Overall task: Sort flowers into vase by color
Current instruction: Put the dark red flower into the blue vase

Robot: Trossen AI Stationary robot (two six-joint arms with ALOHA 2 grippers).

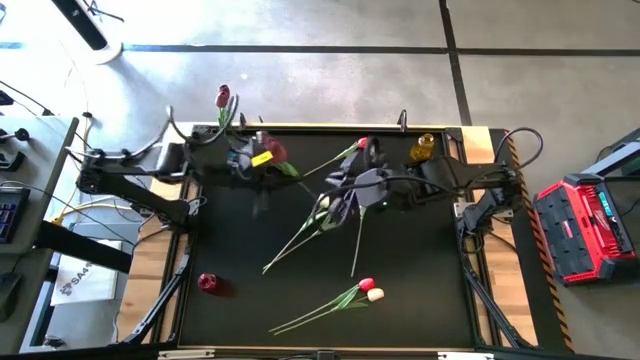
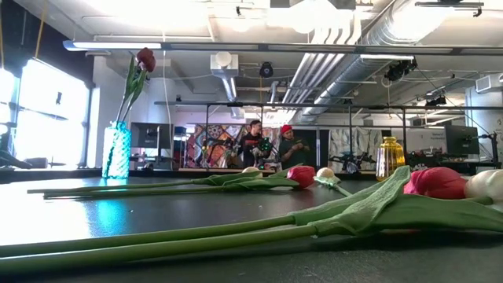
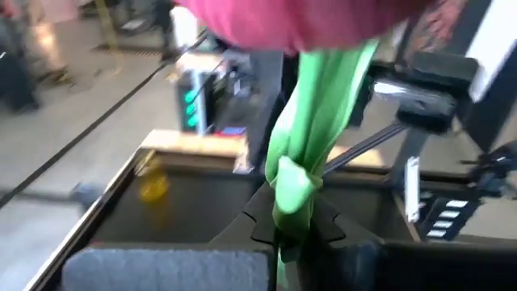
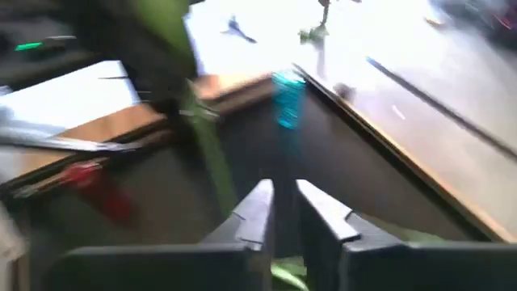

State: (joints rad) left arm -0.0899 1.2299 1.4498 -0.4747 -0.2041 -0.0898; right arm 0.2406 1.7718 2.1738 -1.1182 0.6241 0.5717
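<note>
On the black table, the left gripper sat near the far edge with a dark pink tulip at its fingers. The right gripper hung mid-table over crossed green stems. A red and a cream tulip lay together near the front. A red vase stood front-left, an amber vase far right.

**Non-task items in view**

Black desk with wooden side strips. Red toolbox on the floor beside the desk. Two people stand far back in the room, under exposed ceiling ducts
</note>
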